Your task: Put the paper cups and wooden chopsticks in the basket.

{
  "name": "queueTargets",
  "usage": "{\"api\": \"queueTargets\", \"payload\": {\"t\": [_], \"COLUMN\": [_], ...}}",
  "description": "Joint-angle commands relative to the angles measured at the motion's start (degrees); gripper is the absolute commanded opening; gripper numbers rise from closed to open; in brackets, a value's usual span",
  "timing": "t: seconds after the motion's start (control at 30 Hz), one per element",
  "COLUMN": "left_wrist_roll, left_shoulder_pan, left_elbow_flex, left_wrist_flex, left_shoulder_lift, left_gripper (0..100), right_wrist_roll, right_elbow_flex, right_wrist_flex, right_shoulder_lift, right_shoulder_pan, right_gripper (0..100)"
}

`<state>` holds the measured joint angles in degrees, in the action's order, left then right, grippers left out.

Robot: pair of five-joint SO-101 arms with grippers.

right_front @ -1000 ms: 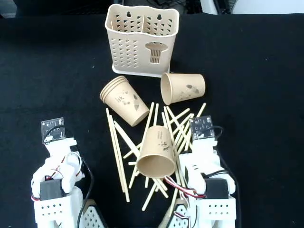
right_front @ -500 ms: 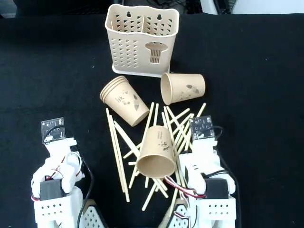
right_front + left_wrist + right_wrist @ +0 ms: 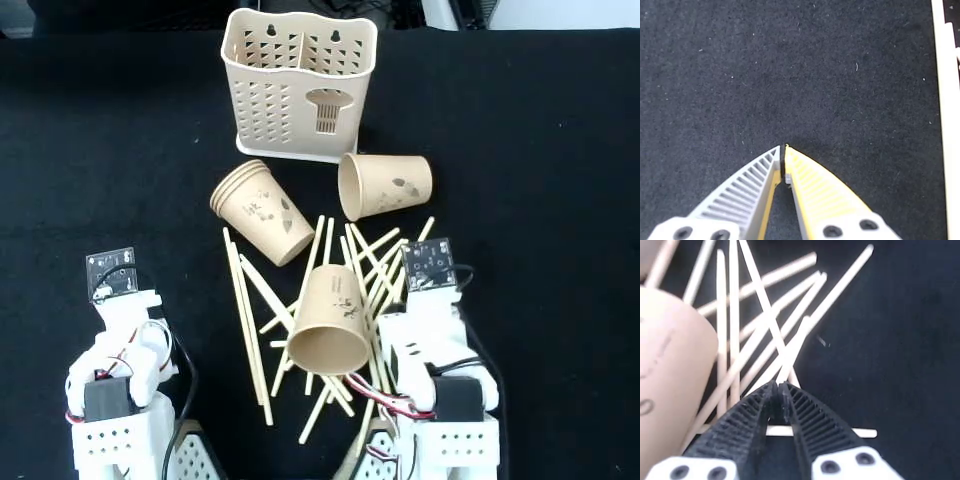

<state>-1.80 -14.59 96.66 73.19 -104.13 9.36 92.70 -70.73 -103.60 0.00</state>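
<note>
Ahead of your left fingers [image 3: 812, 187] the table [image 3: 790, 75] lies bare. Your right fingers [image 3: 752, 422] sit over crossed chopsticks [image 3: 772, 335], a tipped paper cup [image 3: 670, 375] crowding one side; the other side is open table.

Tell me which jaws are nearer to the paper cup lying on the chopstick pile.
Right. The right jaws hang over the chopsticks just beside that paper cup; the left jaws sit over bare black cloth, well off to its other side.
</note>
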Motion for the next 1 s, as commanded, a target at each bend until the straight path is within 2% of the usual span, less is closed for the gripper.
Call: {"api": "queueTargets", "payload": {"t": [0.0,0.2,0.37,0.43,0.5,0.63,0.8,0.97], "left_wrist_roll": [0.26,0.26,0.26,0.26,0.26,0.26,0.26,0.26], "left_shoulder_pan": [-0.48,-0.48,-0.48,-0.48,-0.48,-0.48,-0.48,-0.48], "left_elbow_flex": [0.57,0.57,0.57,0.57,0.57,0.57,0.57,0.57], "left_wrist_flex": [-0.09,-0.09,-0.09,-0.09,-0.09,-0.09,-0.09,-0.09], "left_shoulder_lift": [-0.09,-0.09,-0.09,-0.09,-0.09,-0.09,-0.09,-0.09], "left_gripper": [3,3,3,3,3,3,3,3], "right_wrist_roll": [4.48,11.16,17.32,18.81,20.48,20.75,20.40,20.22], "right_elbow_flex": [-8.48,-20.00,-23.16,-22.64,-22.11,-22.02,-22.02,-26.77], "right_wrist_flex": [1.14,1.14,0.09,-2.02,-5.98,-6.24,-6.15,-6.24], "right_shoulder_lift": [-4.09,-4.09,-4.00,-4.00,-4.00,-3.91,-2.07,11.74], "right_shoulder_pan": [0.44,0.35,0.35,-1.49,-5.36,-9.14,-17.05,-19.08], "right_gripper": [1.5,1.5,1.5,2.5,7.7,18.5,16.0,16.2]}}
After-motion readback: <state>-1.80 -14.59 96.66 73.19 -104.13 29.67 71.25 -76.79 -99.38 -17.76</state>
